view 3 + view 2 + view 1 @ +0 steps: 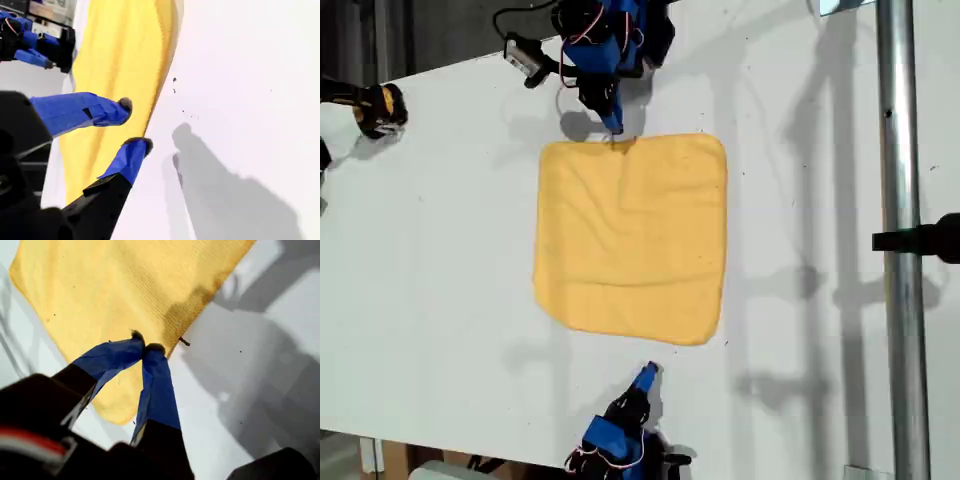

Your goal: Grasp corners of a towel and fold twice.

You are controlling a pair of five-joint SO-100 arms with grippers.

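Jaws of my first gripper (pixel 143 347) are pinching closed on the towel (pixel 632 235) hem near a corner—towel lying flat—while my second gripper (pixel 134 125) is hovering part-open, empty, beside the opposite edge.

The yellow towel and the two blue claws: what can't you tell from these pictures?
- Whether my first gripper pinches the towel: first wrist view, its shut tips cover the hem.
- Towel's underside: every view, it lies flat on the table.
- Towel's corners: second wrist view, cut off by the picture's edges and hidden behind my open second gripper.
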